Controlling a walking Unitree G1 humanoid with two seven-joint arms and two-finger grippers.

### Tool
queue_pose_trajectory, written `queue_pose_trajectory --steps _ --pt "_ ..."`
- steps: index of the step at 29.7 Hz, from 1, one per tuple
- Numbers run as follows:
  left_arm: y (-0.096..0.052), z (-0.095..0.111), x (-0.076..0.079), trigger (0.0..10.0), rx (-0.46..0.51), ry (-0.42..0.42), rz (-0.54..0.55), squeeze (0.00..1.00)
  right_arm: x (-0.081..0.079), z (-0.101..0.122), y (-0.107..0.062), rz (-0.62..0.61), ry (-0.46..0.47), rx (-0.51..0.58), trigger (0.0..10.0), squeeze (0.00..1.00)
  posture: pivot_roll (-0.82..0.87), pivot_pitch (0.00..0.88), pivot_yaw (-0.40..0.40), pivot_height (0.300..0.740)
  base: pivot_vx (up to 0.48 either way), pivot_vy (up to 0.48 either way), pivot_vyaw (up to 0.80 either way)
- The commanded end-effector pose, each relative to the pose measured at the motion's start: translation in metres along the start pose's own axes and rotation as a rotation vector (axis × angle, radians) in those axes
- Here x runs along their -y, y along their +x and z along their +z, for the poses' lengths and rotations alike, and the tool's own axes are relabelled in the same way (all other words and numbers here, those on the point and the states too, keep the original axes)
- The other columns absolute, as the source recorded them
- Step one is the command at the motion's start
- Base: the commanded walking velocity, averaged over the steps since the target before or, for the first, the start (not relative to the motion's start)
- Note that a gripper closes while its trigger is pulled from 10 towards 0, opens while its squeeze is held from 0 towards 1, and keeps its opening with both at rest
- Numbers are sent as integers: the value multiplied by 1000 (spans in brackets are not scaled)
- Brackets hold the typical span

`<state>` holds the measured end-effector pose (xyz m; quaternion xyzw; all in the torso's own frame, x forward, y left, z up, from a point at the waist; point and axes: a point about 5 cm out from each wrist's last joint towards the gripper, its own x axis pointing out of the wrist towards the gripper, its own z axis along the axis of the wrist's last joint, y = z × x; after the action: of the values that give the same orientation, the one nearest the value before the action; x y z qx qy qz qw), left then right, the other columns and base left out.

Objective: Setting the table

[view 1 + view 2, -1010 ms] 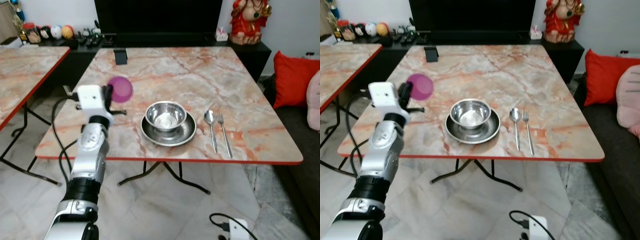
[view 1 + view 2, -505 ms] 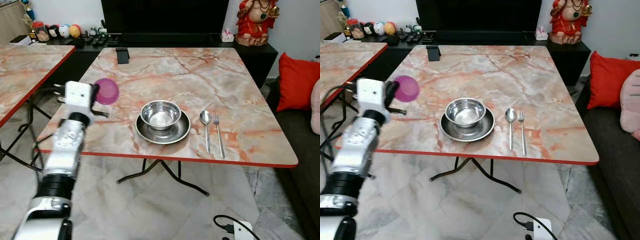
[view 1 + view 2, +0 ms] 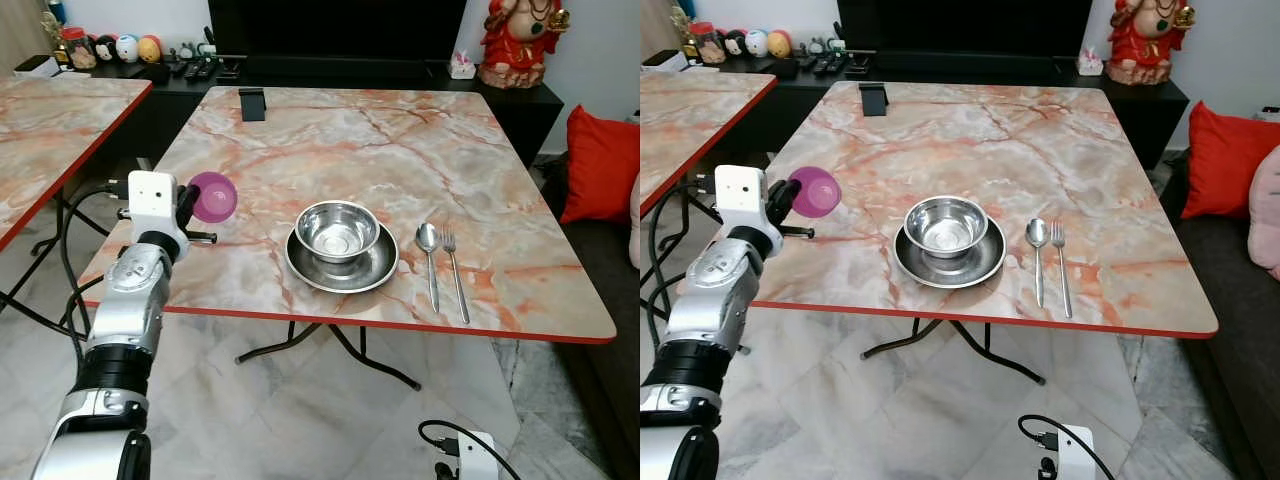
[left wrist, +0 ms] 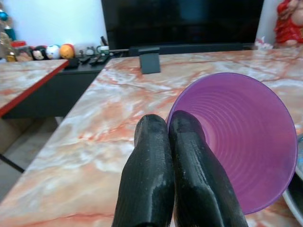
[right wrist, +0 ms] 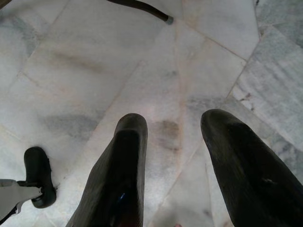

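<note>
Pinching the rim of a purple cup [image 4: 241, 142], the left pincer [image 4: 171, 130] has its two black fingers [image 4: 149, 156] pressed together on the cup's edge, one inside and one outside as far as the wrist view lets me see. The cup is tilted on its side, with its open mouth toward the wrist camera, and it is held above the left part of the marble counter [image 3: 400, 150], near the red edge. The cup does not touch the counter. To the right of the cup, near the front edge, a steel bowl [image 3: 338, 228] sits in a steel plate [image 3: 300, 268]. Just beside the plate, more to the right, a spoon [image 3: 428, 250] and a fork [image 3: 452, 265] lie parallel to each other, close together. At the far side of the counter a small black stand [image 3: 252, 103] is upright. Behind it there is a dark cabinet with small figures [image 3: 120, 48] on the left and a red statue [image 3: 515, 40] on the right. The right pincer [image 5: 173, 125] hangs low over the pale marble floor [image 5: 94, 71], with its fingers spread and nothing between them.
</note>
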<state>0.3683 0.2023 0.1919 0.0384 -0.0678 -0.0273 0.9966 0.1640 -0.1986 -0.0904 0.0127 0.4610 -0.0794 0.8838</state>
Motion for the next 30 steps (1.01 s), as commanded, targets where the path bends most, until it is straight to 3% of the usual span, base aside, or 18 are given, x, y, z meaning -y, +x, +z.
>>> queue_pose_trajectory --steps 1,8,20,30 --pt "4 13 2 10000 34 1 -4 0 -2 1 1 2 9 -10 10000 0 13 0 -24 740 0 0 0" --pt "6 19 0 10000 44 -15 36 0 2 -8 -1 14 18 -31 10000 0 23 0 -31 740 0 0 -430" --pt "5 21 3 10000 48 -11 29 0 -1 1 1 12 0 -15 10000 0 21 0 -28 740 0 0 0" --pt "7 24 6 10000 52 -18 23 0 -7 -10 -2 20 -3 -41 10000 0 19 0 -21 740 100 0 0"
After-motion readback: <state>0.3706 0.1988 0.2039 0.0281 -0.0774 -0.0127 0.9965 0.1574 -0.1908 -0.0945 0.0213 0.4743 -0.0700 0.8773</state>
